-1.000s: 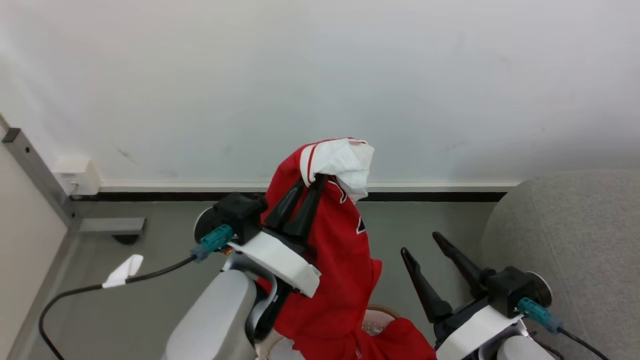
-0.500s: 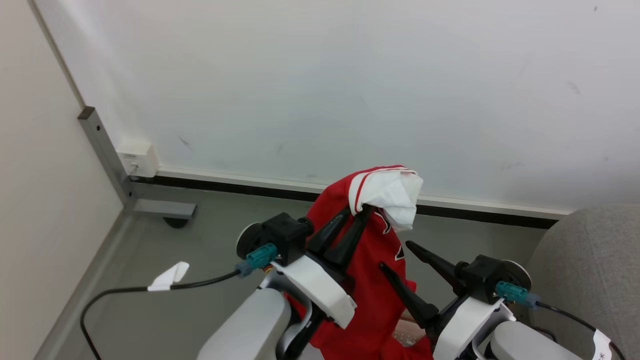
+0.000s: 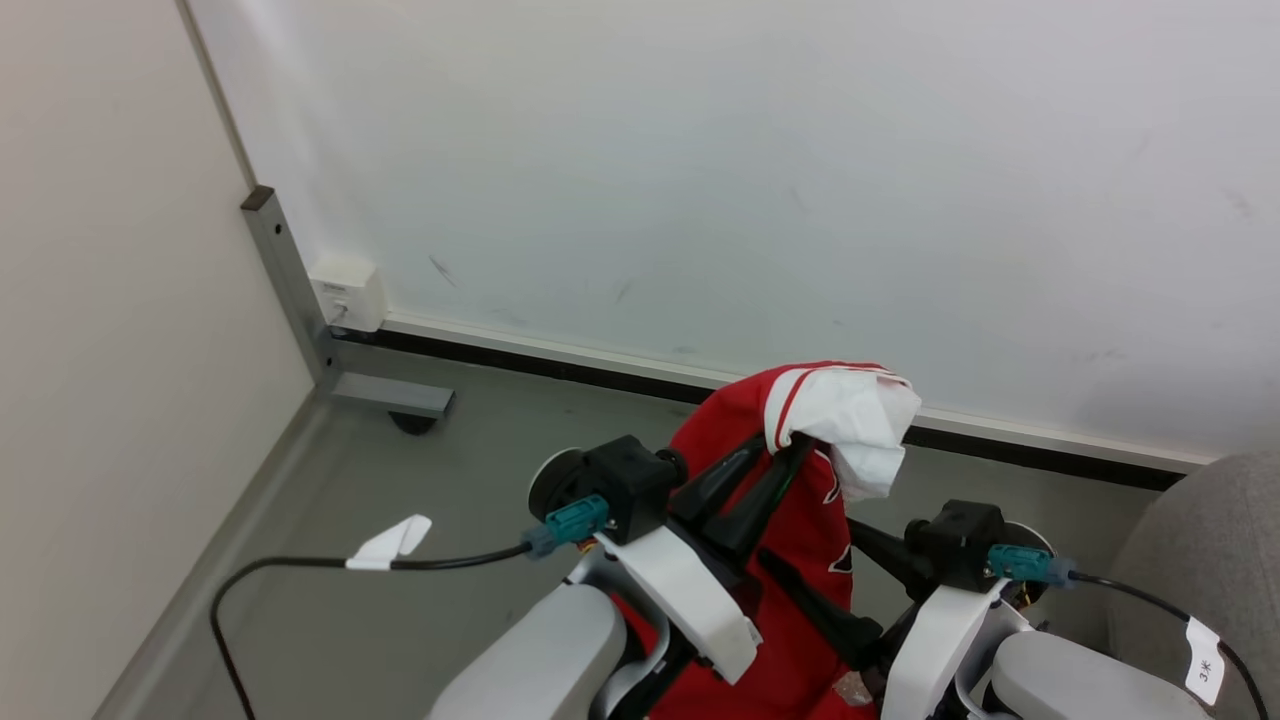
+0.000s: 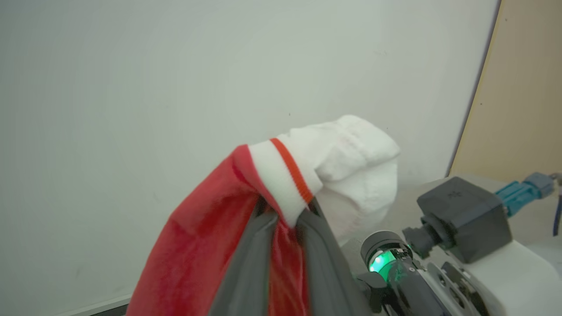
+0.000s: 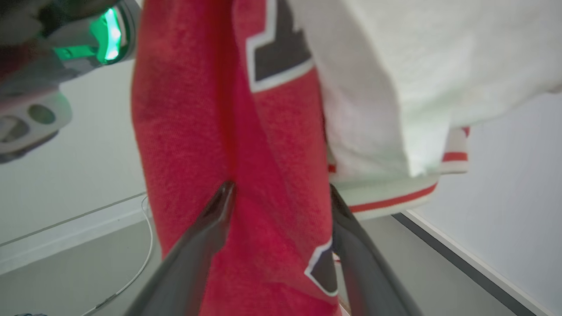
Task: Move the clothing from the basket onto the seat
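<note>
The jersey (image 5: pixel 189 131) is soft, matt red-and-white cloth, and the seat (image 3: pixel 1220 520) is coarse grey woven fabric.

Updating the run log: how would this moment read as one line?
left tool: shut on jersey, held up | right tool: open, astride jersey | seat: at right

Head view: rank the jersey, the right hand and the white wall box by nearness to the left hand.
1. jersey, clamped in the left hand
2. right hand, close at its right, open
3. white wall box, far left in the corner
</note>
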